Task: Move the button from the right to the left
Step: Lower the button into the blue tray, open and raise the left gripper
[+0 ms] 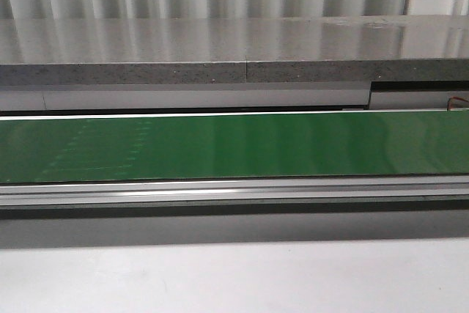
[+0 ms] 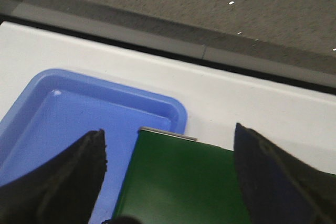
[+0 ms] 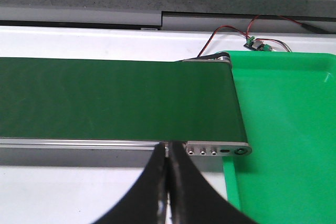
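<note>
The button does not show in any view. A green conveyor belt (image 1: pixel 234 146) runs across the front view with nothing on it. My left gripper (image 2: pixel 168 145) is open and empty, above the belt's left end (image 2: pixel 184 182) and a blue tray (image 2: pixel 63 114). My right gripper (image 3: pixel 168 153) is shut with nothing between its black fingers (image 3: pixel 184 182), in front of the belt's right end (image 3: pixel 121 103). A green tray (image 3: pixel 289 129) lies past that end and looks empty where it shows. Neither gripper shows in the front view.
A grey speckled shelf (image 1: pixel 220 56) runs behind the belt. The belt's metal side rail (image 1: pixel 234 192) runs along its near edge, with white table (image 1: pixel 234 276) in front. Red and black wires and a small circuit board (image 3: pixel 255 43) lie behind the belt's right end.
</note>
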Controlling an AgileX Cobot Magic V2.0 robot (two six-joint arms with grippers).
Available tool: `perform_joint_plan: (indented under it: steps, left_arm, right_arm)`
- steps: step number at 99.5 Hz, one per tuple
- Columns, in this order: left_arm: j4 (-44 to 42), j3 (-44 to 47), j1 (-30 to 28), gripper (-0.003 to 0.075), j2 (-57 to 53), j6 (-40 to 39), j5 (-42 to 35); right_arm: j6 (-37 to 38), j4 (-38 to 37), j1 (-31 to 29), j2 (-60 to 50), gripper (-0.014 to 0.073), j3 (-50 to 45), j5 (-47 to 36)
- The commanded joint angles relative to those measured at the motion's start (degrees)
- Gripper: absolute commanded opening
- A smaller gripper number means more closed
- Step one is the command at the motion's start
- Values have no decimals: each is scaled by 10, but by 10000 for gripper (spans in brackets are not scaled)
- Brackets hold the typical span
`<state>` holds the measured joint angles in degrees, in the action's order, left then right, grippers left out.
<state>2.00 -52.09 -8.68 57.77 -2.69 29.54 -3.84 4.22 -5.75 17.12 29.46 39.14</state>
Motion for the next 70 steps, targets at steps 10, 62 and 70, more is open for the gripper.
perform_joint_plan:
  steps: [10, 62, 70]
  left_arm:
    - [1, 35, 44, 442, -128, -7, -37]
    - [4, 153, 76, -20, -373, -7, 5]
    - [4, 158, 76, -20, -376, -7, 9]
  right_arm:
    - [-4, -3, -2, 4, -68, 13, -38]
    - [-4, -3, -2, 4, -68, 13, -38]
    - [-4, -3, -2, 4, -68, 13, -38]
